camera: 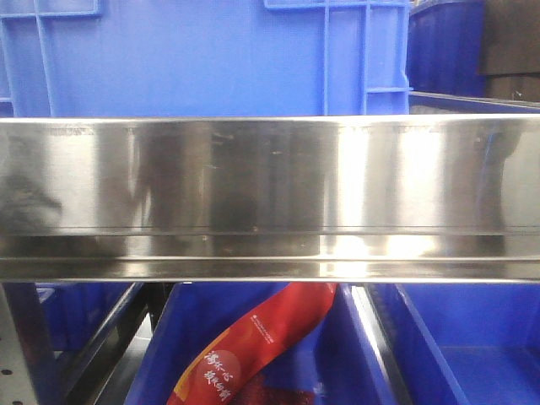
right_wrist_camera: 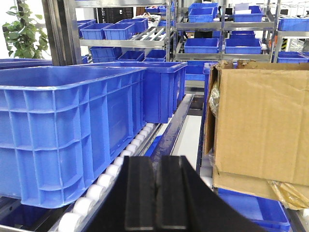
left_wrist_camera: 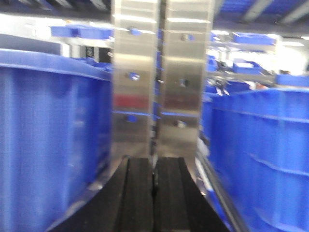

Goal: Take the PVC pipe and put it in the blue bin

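No PVC pipe shows in any view. My left gripper is shut and empty, its black fingers pressed together between two blue bins, one on the left and one on the right, facing a steel upright. My right gripper is shut and empty, above a roller track beside a large blue bin. The front view shows a blue bin behind a steel shelf rail.
A cardboard box stands right of my right gripper. More blue bins sit on racks behind. Below the steel rail, a red printed package lies in a lower blue bin.
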